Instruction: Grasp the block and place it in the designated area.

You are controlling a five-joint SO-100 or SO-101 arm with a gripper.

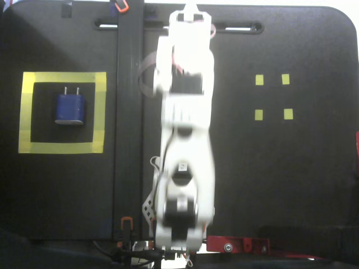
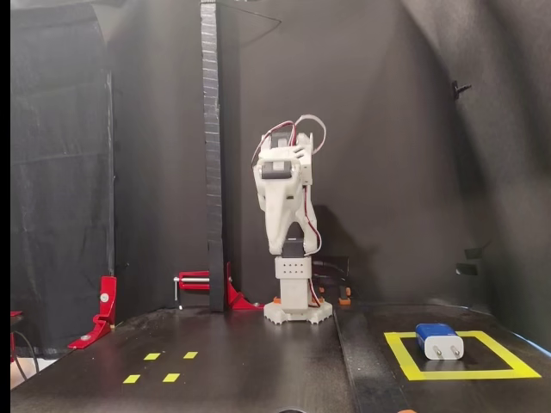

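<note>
End effector (image 1: 189, 14): white, seen at the far edge of the desk in the top-down fixed view, at the end of the folded arm. It carried nothing. Its fingers stood together.

Arm (image 2: 284, 198): white, five-joint, folded upright over its base (image 2: 297, 311) at the middle of the desk's rear edge in the front fixed view. It stood well apart from the block.

Block (image 1: 70, 107): small, dark blue, rounded, with two short pale prongs on one end. It lay flat on the black centre of the yellow frame (image 1: 100, 112), clear of the tape on all sides, near the left edge of the desk in the top-down view and near the front right corner in the front view (image 2: 439, 341).

Handling, judged: light, rigid hard plastic, likely smooth and a little slippery; not fragile. Best hold would be across the two long flat sides of the body, mid-length, fingers clear of the prongs and rounded corners.

Task status, judged: block already inside the frame; nothing left to place.

Other items: four small yellow squares (image 1: 272, 96) toward the right edge in the top-down view; black desk (image 1: 280, 179); red clamps (image 2: 205, 284) at the rear.
</note>
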